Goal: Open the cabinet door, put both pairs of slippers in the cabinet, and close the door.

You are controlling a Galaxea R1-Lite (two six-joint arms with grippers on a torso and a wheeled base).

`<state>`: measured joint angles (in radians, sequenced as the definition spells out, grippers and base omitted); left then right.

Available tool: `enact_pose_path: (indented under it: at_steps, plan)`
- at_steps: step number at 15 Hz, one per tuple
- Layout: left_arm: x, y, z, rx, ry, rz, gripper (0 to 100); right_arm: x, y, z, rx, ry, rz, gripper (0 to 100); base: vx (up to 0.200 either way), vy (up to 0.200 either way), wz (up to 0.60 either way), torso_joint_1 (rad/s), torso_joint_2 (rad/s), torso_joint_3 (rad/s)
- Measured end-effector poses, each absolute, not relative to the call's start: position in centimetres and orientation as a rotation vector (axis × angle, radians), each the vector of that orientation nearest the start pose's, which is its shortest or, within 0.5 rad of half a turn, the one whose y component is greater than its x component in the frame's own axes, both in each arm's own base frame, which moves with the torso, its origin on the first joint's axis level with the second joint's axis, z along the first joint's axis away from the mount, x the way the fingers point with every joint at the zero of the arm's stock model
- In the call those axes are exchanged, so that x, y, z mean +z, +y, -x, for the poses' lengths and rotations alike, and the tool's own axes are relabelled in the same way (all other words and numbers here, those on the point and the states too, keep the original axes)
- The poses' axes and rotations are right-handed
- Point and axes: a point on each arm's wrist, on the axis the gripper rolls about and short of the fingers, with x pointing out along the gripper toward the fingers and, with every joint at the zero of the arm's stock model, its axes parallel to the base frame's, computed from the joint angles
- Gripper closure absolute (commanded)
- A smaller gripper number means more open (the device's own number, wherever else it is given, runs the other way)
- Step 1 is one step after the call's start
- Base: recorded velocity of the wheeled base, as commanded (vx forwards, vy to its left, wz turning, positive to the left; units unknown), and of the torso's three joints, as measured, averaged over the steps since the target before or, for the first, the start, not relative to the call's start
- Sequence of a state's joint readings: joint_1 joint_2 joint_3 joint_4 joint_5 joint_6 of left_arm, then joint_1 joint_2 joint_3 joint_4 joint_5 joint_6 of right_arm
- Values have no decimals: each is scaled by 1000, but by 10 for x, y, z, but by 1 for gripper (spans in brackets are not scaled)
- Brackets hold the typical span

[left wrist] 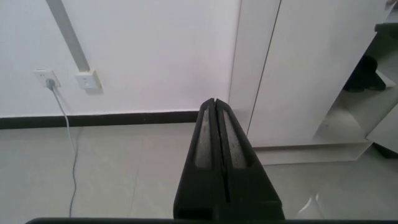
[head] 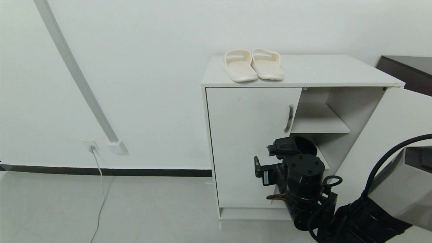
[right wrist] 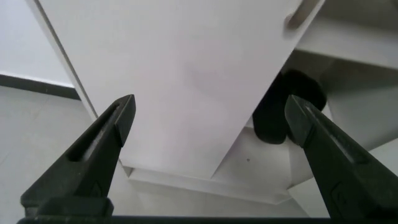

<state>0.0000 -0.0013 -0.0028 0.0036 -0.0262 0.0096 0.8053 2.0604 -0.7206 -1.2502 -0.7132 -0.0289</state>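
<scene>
Two pairs to place. Cream slippers (head: 253,65) atop the cabinet (head: 320,69), side by side, long axes running front to back, well above the right gripper (right wrist: 209,99), the nearer one: spread wide, empty, low by the closed left door (head: 249,145). Black slippers (right wrist: 289,109) already on the lower shelf (right wrist: 249,158). Left gripper (left wrist: 214,109) pressed together. No legible print.

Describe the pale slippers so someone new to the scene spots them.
Start at the white cabinet against the wall, one door swung open. On its top, above the closed door, lies a pair of cream slippers, side by side. They are pale and outside; the dark object sits inside.
</scene>
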Motion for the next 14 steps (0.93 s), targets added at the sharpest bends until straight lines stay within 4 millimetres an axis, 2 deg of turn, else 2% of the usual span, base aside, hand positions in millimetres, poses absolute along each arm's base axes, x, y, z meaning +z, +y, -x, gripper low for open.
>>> enact_pose_path:
  at_steps: [7,14]
  plan:
    - [76,-1,23,-26,0,-9,100,102,243,-253,95,67,94,0,0,0,0,183,-499,-315]
    - [76,-1,23,-26,0,-10,100,102,243,-253,96,65,94,0,0,0,0,230,-545,-318]
